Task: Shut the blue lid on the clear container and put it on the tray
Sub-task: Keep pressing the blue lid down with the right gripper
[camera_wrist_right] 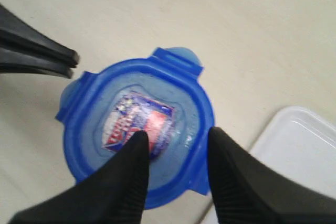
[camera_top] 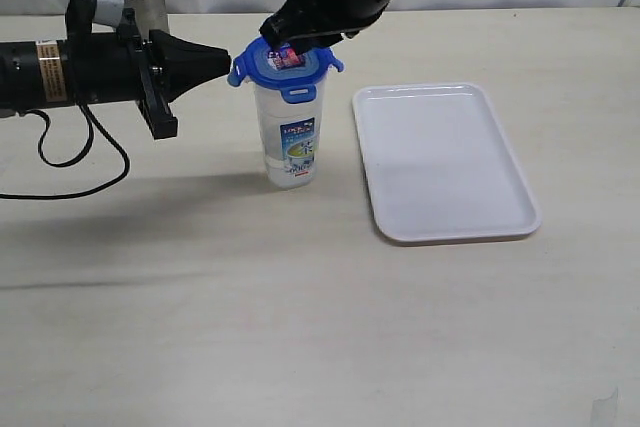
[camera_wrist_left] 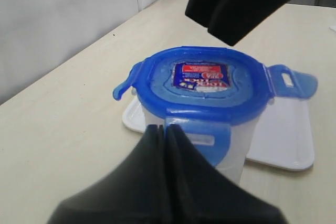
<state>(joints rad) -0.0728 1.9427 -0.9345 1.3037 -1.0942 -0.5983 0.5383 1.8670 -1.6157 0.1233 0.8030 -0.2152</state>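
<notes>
The blue lid [camera_top: 285, 59] is seated on the clear container [camera_top: 292, 142], directly below the right gripper [camera_wrist_right: 176, 139], whose jaws are parted. The left gripper [camera_wrist_left: 161, 129], jaws pressed together, is set at the lid's edge. The tray [camera_top: 445, 162] is seen beyond the container from the left gripper.

- the clear container [camera_top: 292, 142] stands upright on the surface [camera_top: 300, 307]. it is tall and narrow, with see-through walls and a blue-and-white printed label on its side.
- the blue lid [camera_top: 285, 59] sits level on the container's mouth, with its red-and-blue sticker facing up. the flap on the near side is folded down against the wall, and the flaps at the two sides stick outward.
- the tray [camera_top: 445, 162] lies flat on the surface. it is white and rectangular with rounded corners and a low rim, and sits near the container but apart from it, on the right in the exterior view.
</notes>
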